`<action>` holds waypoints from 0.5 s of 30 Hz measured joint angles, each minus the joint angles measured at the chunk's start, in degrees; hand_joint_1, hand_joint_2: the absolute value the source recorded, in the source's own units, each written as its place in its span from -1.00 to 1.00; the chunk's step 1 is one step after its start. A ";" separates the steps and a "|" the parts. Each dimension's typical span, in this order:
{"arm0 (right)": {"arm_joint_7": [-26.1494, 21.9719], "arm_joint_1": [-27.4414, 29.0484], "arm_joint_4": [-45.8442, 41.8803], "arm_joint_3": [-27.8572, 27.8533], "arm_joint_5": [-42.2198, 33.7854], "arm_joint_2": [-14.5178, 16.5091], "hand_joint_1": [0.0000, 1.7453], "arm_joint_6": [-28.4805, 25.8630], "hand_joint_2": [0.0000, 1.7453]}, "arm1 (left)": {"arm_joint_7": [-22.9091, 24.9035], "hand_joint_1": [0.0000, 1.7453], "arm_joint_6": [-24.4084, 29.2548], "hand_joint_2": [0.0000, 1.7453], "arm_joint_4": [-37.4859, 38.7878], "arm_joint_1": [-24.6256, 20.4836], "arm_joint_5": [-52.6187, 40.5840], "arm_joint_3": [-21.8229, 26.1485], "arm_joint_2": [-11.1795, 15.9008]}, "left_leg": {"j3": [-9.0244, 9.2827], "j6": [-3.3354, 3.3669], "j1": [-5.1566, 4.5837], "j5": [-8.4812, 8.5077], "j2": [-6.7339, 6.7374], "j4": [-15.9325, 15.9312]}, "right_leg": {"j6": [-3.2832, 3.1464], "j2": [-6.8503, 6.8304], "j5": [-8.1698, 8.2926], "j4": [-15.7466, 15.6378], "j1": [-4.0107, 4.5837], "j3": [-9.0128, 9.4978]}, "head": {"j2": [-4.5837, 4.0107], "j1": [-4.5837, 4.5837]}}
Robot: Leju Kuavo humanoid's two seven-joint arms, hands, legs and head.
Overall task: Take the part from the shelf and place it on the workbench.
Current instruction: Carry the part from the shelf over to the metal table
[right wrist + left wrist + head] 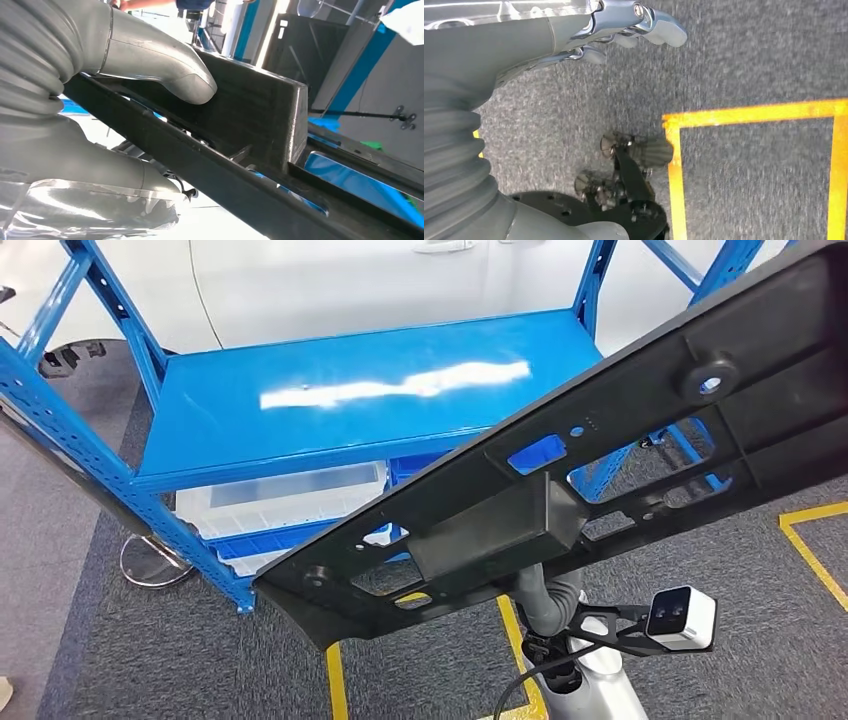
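Currently the right hand [125, 90] is clamped on the part [600, 450]; the thumb [165, 65] presses the raised box section [250, 115] at mid-length; the fingers lie under the part's edge. The part, a long black moulded panel, is held in the air and tilted, running from 7 o'clock up to 2 o'clock across the head view; it hides the right side of the blue shelf [340, 390]. The left hand [624, 30] hangs over grey carpet [749, 60], fingers slightly curled, holding nothing. A clear bin [280, 500] sits on the lower tier; contents cannot be told. Yellow floor tape [744, 114] crosses the carpet.
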 joint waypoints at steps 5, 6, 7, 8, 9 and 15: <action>0.02 0.17 -0.32 -0.71 0.09 0.03 1.00 0.22 1.00 | 0.15 -1.00 0.52 1.00 0.07 0.23 0.47 0.03 0.07 | -3.78 -0.80 0.20 -11.50 -0.14 14.24 | -1.37 -0.27 3.45 -0.16 0.02 -3.86 | 0.00 -0.61; 0.03 0.18 -0.34 -0.79 0.09 0.04 1.00 0.23 1.00 | 0.15 -1.00 0.67 1.00 0.07 0.21 0.54 0.08 0.08 | -3.73 -0.86 0.19 -11.73 -0.13 16.66 | -1.33 -0.28 4.06 0.01 0.09 -4.78 | 0.00 -0.61; 0.04 0.18 -0.34 -0.86 0.09 0.04 1.00 0.24 1.00 | 0.13 -1.00 0.77 1.00 0.07 0.20 0.62 0.16 0.09 | -2.76 -0.85 0.19 -10.67 -0.13 17.09 | -1.25 -0.29 4.63 0.25 0.12 -5.72 | 0.00 -0.63; 0.04 0.18 -0.34 -0.92 0.09 0.04 1.00 0.25 1.00 | 0.08 -1.00 0.81 1.00 0.07 0.20 0.71 0.23 0.09 | -0.80 -0.79 0.19 -9.00 -0.13 15.44 | -1.11 -0.28 5.14 0.57 0.12 -6.66 | 0.01 -0.63; 0.04 0.17 -0.35 -0.97 0.09 0.05 1.00 0.26 1.00 | 0.04 -1.00 0.83 1.00 0.07 0.16 0.79 0.31 0.10 | 2.09 -0.66 0.19 -7.69 -0.14 11.92 | -0.93 -0.27 5.57 0.99 0.11 -7.51 | 0.01 -0.64; 0.04 0.20 -0.50 -1.25 0.28 0.08 1.00 0.29 1.00 | 0.22 -1.00 0.61 1.00 0.07 -0.03 1.51 0.84 0.09 | 9.33 1.04 -0.18 -8.77 -0.12 -0.90 | 1.03 -0.35 7.32 2.15 0.14 -9.61 | 0.00 -0.58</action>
